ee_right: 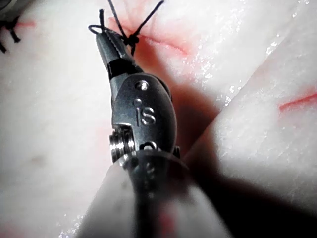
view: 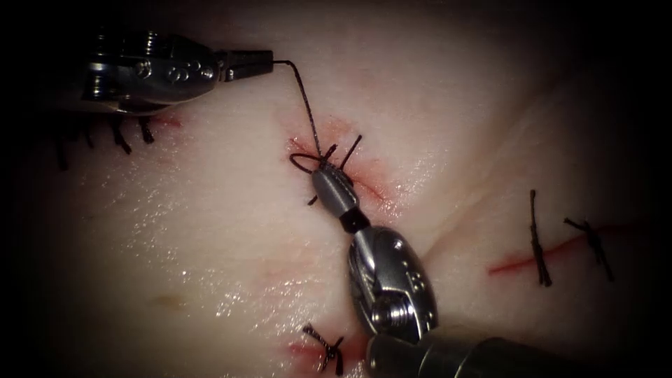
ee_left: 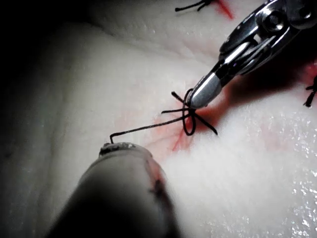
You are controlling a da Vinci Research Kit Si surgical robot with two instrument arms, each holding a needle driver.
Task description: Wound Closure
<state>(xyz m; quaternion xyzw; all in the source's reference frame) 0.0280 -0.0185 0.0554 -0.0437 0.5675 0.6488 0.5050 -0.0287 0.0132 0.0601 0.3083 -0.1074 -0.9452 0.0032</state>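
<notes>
My left hand is clamped on the thread, taut to a knot at the cut; my right hand grips the loop there. Finished stitches lie nearby; this one remains untrimmed.

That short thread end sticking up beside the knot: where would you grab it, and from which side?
Probably near its free tip, coming from the endoscope view's right. It stands up off the tissue there, while the knot side is crowded by the right end effector, shut on thread, and the left end effector's taut strand.
</notes>
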